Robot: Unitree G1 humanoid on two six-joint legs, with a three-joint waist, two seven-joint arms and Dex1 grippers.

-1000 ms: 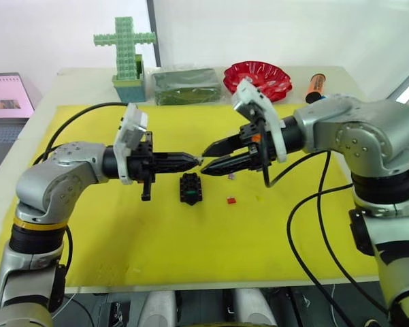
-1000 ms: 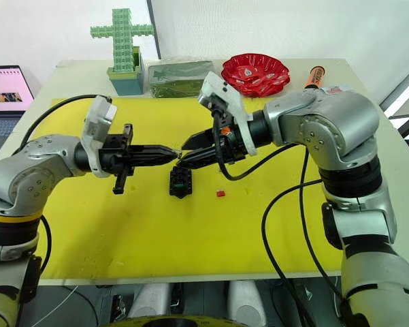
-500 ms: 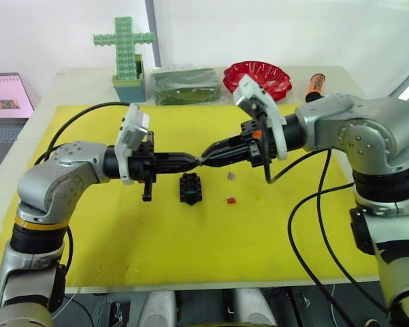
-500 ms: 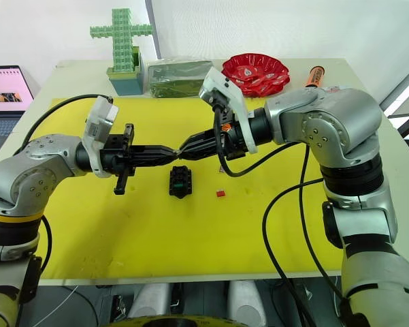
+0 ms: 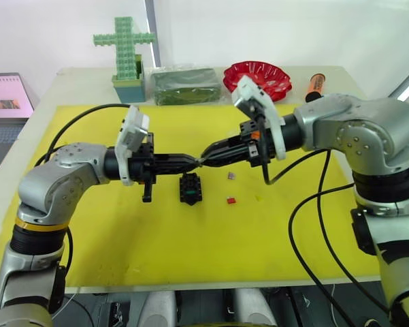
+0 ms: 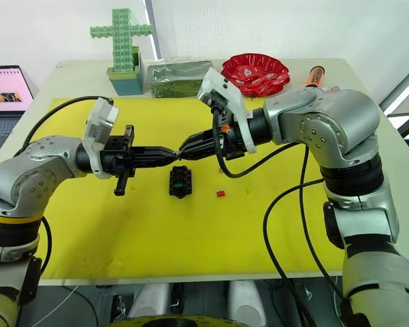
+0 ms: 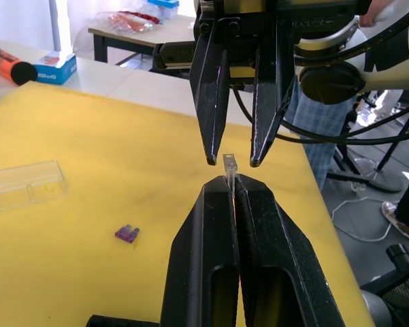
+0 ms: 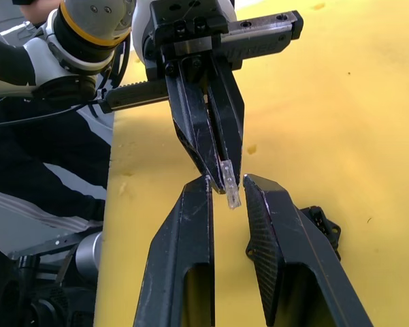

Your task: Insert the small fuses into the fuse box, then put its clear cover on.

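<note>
Two grippers meet tip to tip above a yellow mat point(image 5: 122, 245), over the middle of the table. Nearest the camera on the mat, a red fuse point(image 5: 230, 200) lies flat, with the fuse box point(image 5: 190, 189) just to its left, a green fuse point(image 5: 190, 199) seated in its near end. A mauve fuse point(image 5: 230, 176) rests a little farther back than the red one, apart from the box; the left wrist view shows it lying flat on the yellow surface.

Above the box, the left gripper point(image 7: 230, 178) is clamped on a small clear fuse point(image 7: 229, 164), its two black fingers pressed together with the chip standing out past their tips. The right gripper point(image 7: 231, 162) points straight at it from the other side, its fingers parted only slightly, one on either side of the chip; whether they touch it cannot be told.

Beyond the grippers, the clear cover point(image 7: 25, 182) lies alone on the mat, well apart from the box. Along the far edge of the table stand a green block cross point(image 5: 124, 49), a dark green packet point(image 5: 185, 85), a red bowl point(image 5: 257, 75) and an orange marker point(image 5: 315, 86).
</note>
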